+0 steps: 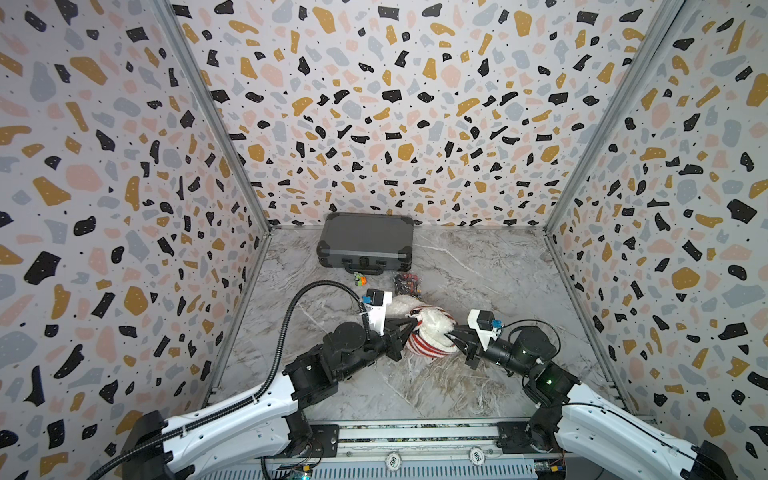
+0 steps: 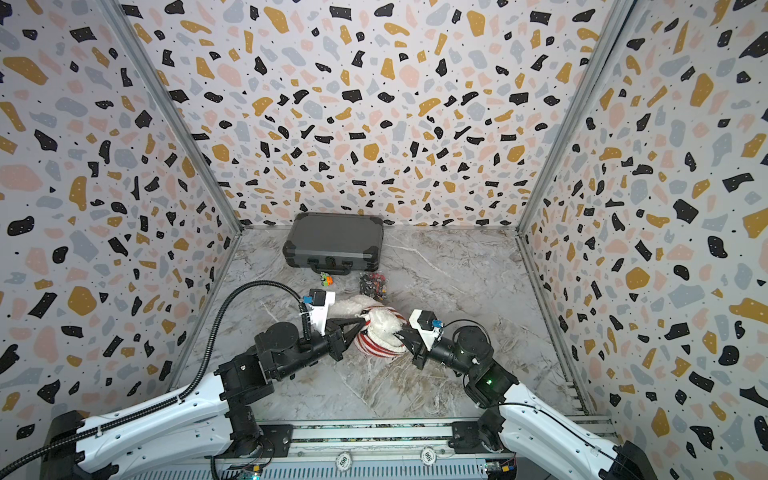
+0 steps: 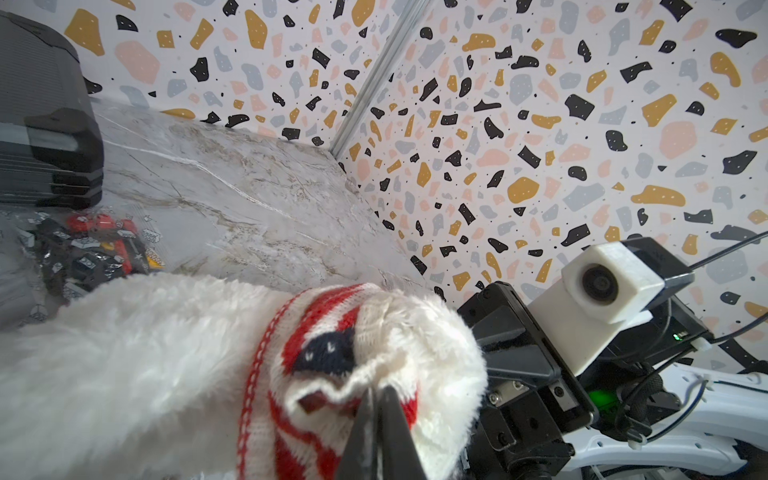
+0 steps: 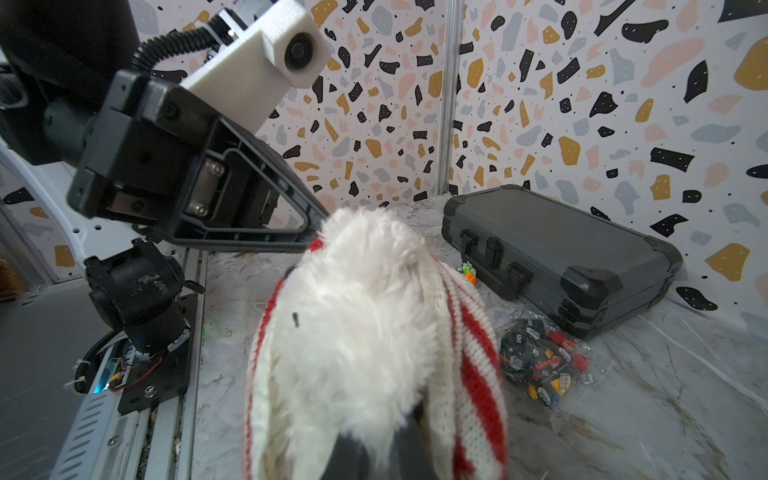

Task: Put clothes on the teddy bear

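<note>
Left wrist: fluffy white teddy bear (image 3: 137,357) (striped sweater (image 3: 307,320)).

The teddy bear (image 1: 436,321) is seen in fluffy white. The knitted sweater (image 1: 422,348) is striped red and cream, with a navy patch (image 3: 328,353) dotted white (stars, possibly). The case (image 1: 365,237) is coloured dark grey with black corners. The tabletop (image 1: 478,266) is marbled grey-white with brownish veins. The walls (image 1: 374,104) are patterned terrazzo-style in black, mustard, pink and blue-grey on white.
</note>
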Controlling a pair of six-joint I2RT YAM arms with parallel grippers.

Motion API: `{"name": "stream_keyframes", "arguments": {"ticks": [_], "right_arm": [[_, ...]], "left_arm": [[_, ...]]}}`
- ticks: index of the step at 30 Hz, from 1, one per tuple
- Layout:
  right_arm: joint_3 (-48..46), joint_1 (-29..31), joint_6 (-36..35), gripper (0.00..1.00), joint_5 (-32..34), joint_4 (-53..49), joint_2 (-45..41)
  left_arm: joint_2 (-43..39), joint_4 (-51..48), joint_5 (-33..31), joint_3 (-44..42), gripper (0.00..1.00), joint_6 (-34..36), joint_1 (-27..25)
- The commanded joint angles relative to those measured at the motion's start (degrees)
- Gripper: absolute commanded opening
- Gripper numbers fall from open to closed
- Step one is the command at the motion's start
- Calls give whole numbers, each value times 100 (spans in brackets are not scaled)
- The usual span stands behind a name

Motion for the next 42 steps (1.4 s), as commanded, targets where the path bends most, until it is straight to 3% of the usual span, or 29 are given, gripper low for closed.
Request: {"name": "stream_keyframes", "arguments": {"ticks": [1,3,8,13,17,20,25,31,36,42], "right_arm": [[35,39,20,0,105,235,-128],[21,39,54,0,176,213,-176],[-13,30,75,0,229,189,-292],[0,21,130,0,288,234,-256],[12,-8,476,0,623,257,-202],[274,-179,1115,0,893,-68,25],[615,-238,2411,0,1493,-622,400],[419,-356,4198,0,1729,-518,459],[619,-348,4903,0,1990,-895,444],[544,-313,5179,0,2246,-907,275]], "left_arm": [[5,268,179,146,7,134,29],[-197,20,-17,33,9,105,30],[-1095,-262,-561,-497,27,-173,36],[-1535,-483,-801,-887,27,-432,44],[-1488,-231,-644,-1116,27,-540,46],[-1316,28,-394,-1120,30,-487,39],[-718,1078,-193,-1201,44,-611,3],[390,2187,-427,-1135,46,-701,-277],[1238,2952,-680,-1005,42,-938,-443],[2062,3848,-829,-800,41,-1434,-542]]}}
